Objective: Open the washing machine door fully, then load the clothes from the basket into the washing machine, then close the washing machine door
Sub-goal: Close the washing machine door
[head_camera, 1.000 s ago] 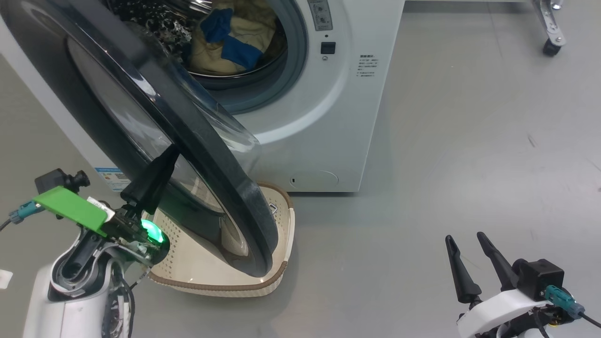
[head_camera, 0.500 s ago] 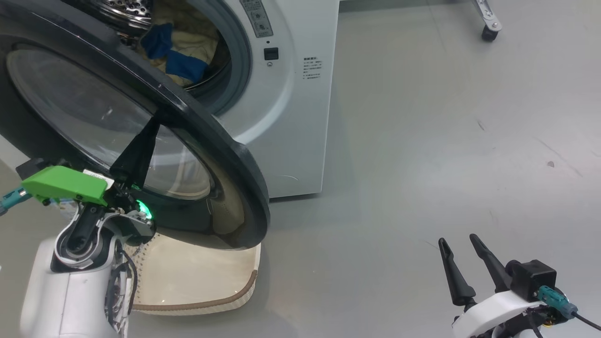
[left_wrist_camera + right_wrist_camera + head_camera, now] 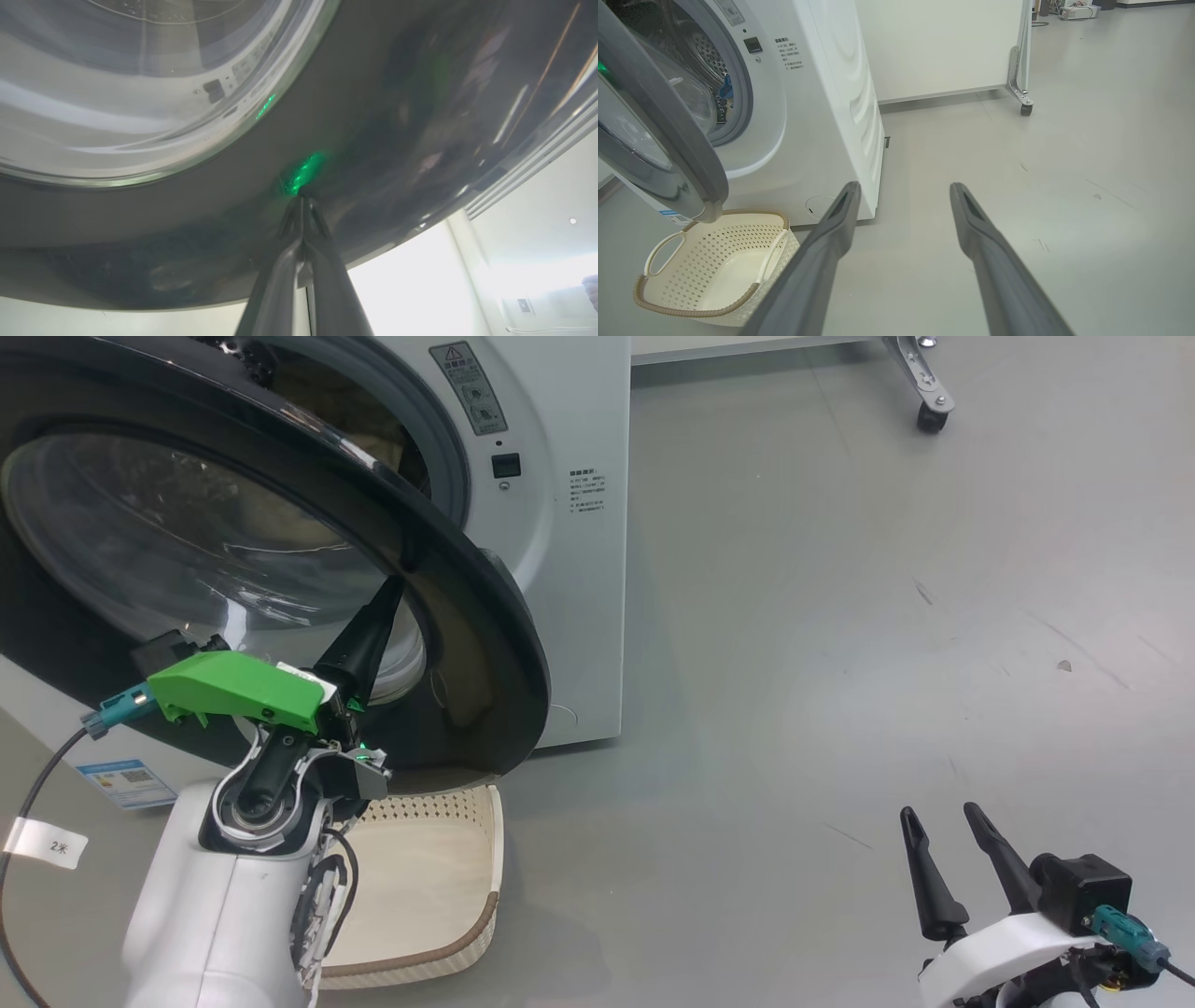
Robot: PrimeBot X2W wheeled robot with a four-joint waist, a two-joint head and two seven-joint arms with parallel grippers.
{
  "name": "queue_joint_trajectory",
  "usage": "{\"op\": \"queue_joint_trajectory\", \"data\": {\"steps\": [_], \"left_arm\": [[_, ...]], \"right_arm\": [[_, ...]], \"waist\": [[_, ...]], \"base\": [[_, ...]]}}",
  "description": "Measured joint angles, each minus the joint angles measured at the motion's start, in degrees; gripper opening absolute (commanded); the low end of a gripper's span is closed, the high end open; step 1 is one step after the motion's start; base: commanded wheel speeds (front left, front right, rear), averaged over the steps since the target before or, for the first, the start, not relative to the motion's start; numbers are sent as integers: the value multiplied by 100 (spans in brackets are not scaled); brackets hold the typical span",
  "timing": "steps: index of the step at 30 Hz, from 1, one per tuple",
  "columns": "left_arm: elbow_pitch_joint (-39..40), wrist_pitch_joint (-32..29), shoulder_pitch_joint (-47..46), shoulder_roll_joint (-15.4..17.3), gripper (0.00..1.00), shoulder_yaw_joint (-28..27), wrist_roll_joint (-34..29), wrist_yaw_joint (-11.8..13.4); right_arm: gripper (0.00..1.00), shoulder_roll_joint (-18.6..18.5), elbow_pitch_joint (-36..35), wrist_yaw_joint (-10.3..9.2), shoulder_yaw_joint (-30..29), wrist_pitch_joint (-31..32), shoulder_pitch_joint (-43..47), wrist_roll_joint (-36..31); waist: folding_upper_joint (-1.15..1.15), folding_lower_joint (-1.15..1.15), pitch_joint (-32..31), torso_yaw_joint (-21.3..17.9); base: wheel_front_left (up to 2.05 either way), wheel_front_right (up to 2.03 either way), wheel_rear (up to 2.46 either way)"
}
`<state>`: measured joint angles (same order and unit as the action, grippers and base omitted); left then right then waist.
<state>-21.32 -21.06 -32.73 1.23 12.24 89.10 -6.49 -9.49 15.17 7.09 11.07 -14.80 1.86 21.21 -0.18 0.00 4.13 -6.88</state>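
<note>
Washing machine door (image 3: 485, 663) stands part-way shut, swung out at an angle from the front of the washing machine (image 3: 569, 616), with its lower edge hanging over the basket (image 3: 738, 233). The left gripper (image 3: 390, 593) has its fingers pressed together, and the tips rest against the glossy black ring just beside the glass. It pinches nothing. The basket on the floor looks empty, and a scrap of blue from the clothes (image 3: 725, 89) shows inside the drum, so I judge loading done and the closing step in hand.

The next move calls for a steady push that follows the door's arc round to the front panel, firm enough at the end for the latch to catch. On so slick a ring the tips may slide, so pressing square to the surface would help.

The right gripper (image 3: 939, 810) hangs low and well apart from the machine, its fingers spread and empty.

The floor (image 3: 840, 663) is smooth grey with a few scuffs. A white panel (image 3: 934, 46) on a caster (image 3: 926, 418) stands behind the machine.
</note>
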Motion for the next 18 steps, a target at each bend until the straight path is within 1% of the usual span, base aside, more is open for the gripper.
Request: {"op": "queue_joint_trajectory", "data": {"steps": [3,5,11,15,16,18], "left_arm": [[-40,134,-5,-14,0,87,-76,-10],[-79,229,-5,-10,0,109,-255,-23],[-121,499,8,-8,0,168,-367,-24],[-104,698,23,-7,0,294,-732,-25],[-82,762,26,-2,4,320,-758,-25],[-23,922,41,57,62,393,-1046,-25]], "right_arm": [[100,4,-1,0,-62,0,30,0],[100,8,-3,0,-104,0,34,1],[100,27,-19,0,-185,0,66,0],[100,48,-34,0,-220,0,120,0],[100,58,-48,0,-252,0,135,0],[100,62,-66,0,-294,0,150,0]], "waist": [[0,0,-30,60],[0,0,-48,112],[0,0,-105,288],[0,0,-135,408],[0,0,-139,438],[0,0,-143,496]], "base": [[0,0,0],[0,0,0],[0,0,0],[0,0,0],[0,0,0],[0,0,0]]}}
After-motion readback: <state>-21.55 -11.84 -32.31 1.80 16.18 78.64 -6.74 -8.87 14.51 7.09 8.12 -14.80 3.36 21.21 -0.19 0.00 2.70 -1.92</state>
